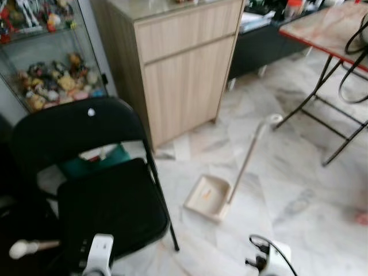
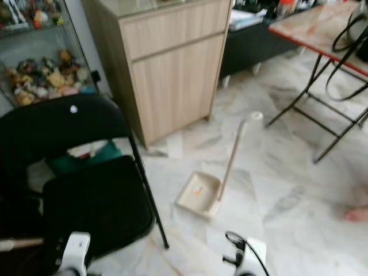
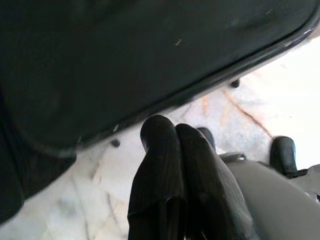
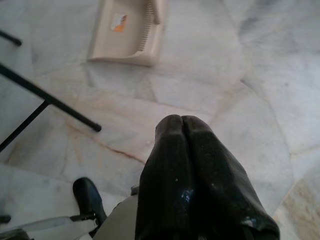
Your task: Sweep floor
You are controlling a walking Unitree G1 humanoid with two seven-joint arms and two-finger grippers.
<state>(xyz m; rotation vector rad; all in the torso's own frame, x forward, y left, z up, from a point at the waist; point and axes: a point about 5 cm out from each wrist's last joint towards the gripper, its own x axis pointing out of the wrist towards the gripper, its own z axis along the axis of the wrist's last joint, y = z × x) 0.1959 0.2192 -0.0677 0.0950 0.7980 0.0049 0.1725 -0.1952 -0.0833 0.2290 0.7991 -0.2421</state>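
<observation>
Left gripper hangs low beside the black folding chair, fingers pressed together, holding nothing. Right gripper the same: fingers closed on nothing, above the pale marble floor. A white-tipped wooden handle lies at the chair's left front corner. Just past the chair's front leg, the cream plastic dustpan sits flat on the floor, long handle leaning up and away. Behind it, a light wood cabinet. Far right, a red-edged folding table. Far left, a glass display case of figurines.
</observation>
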